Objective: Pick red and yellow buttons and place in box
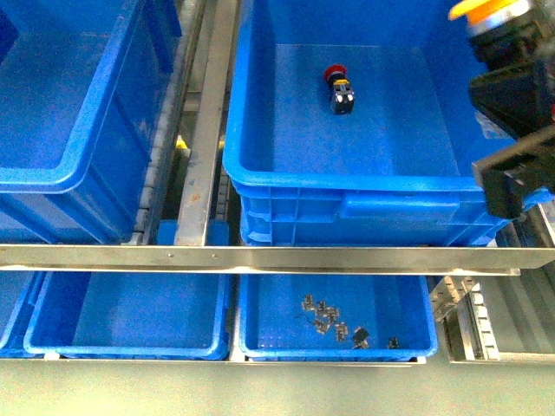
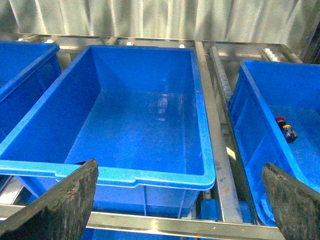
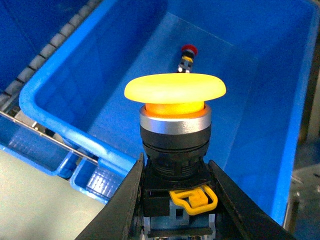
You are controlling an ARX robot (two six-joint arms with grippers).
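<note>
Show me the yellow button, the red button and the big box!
yellow button (image 3: 175, 89): right wrist view, on its cap.
red button (image 1: 335, 75): front view, on its red cap.
box (image 1: 347, 182): front view, on its near rim.

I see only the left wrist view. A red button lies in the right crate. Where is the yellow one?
Observer: The right gripper holds the yellow button by its black body.
Operator: Is it over the crate?
Observer: Yes, the right wrist view shows it above the crate, with the red button lying on the floor beyond.
Operator: Anything below the crates?
Observer: In the front view, a shallow tray holds small metal clips.
</note>
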